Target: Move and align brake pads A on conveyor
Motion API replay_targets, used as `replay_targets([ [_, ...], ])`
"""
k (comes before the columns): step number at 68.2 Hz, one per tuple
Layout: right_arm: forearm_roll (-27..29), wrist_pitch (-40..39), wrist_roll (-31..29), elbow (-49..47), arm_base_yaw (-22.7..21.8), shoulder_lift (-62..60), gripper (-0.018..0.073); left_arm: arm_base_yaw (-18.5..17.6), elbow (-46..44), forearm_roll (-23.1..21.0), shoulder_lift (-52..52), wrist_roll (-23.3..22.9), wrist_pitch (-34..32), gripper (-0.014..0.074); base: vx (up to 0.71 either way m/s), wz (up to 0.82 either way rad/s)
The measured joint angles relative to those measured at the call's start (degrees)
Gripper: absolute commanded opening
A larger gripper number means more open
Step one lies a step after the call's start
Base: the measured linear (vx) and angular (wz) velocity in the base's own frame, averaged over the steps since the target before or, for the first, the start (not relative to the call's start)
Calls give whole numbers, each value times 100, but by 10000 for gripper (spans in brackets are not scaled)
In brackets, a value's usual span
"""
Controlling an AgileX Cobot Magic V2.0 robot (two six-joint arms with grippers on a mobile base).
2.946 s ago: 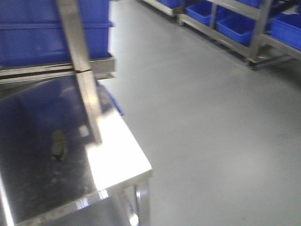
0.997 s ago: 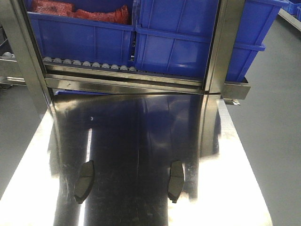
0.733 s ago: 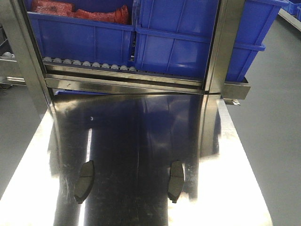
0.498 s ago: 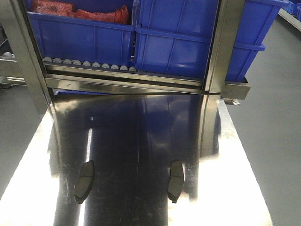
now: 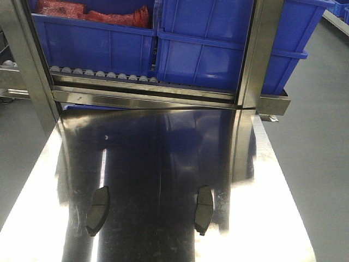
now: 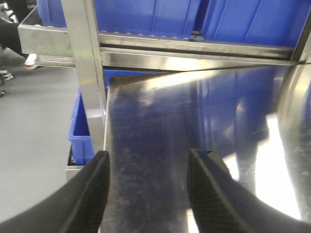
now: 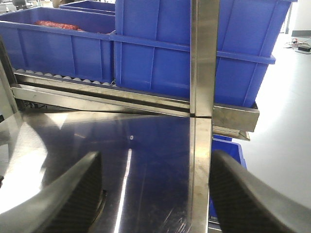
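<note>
Two brake pads A lie flat on the shiny steel table (image 5: 163, 158) near its front: one at the left (image 5: 98, 210), one at the right (image 5: 204, 209), both lengthwise and about level with each other. The conveyor is out of view. No gripper shows in the front view. In the left wrist view my left gripper (image 6: 148, 167) hangs open over the table's left part, nothing between its fingers. In the right wrist view my right gripper (image 7: 155, 194) is open above the table's right part. A curved pad edge (image 7: 103, 206) peeks out beside its left finger.
Behind the table stands a steel rack with blue bins (image 5: 207, 49) on a roller track (image 5: 98, 73); one bin holds red parts (image 5: 92, 13). Steel uprights (image 5: 256, 60) rise at the table's far corners. A blue bin (image 6: 80, 131) sits low by the table's left side. Grey floor lies on both sides.
About three seconds ago the front view faced the table's corner and open floor; it has swung round to face the table and rack. Nothing has moved in the last second.
</note>
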Motion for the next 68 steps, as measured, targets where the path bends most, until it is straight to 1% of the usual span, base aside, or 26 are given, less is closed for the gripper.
replay_targets([
  [13, 0, 0, 0, 0, 0, 0, 452, 0, -60, 69, 362, -30, -163, 363, 0, 0],
  [23, 0, 0, 0, 0, 0, 0, 452, 0, -462, 74, 1041, -7, -207, 363, 0, 0],
  [44, 0, 0, 0, 0, 0, 0, 452, 0, -1735, -96, 3288, 7, 692, 363, 0, 0],
  [52, 0, 0, 0, 0, 0, 0, 452, 0, -2022, -101, 4165, 7, 958, 363, 0, 0],
  [58, 0, 0, 0, 0, 0, 0, 452, -6, -2108, -109, 4756, 7, 1033, 363, 0, 0],
  [63, 0, 0, 0, 0, 0, 0, 452, -98, -2164, -101, 5253, 7, 1063, 363, 0, 0],
  [68, 0, 0, 0, 0, 0, 0, 452, -278, -2257, -101, 5693, -36, 1091, 363, 0, 0],
])
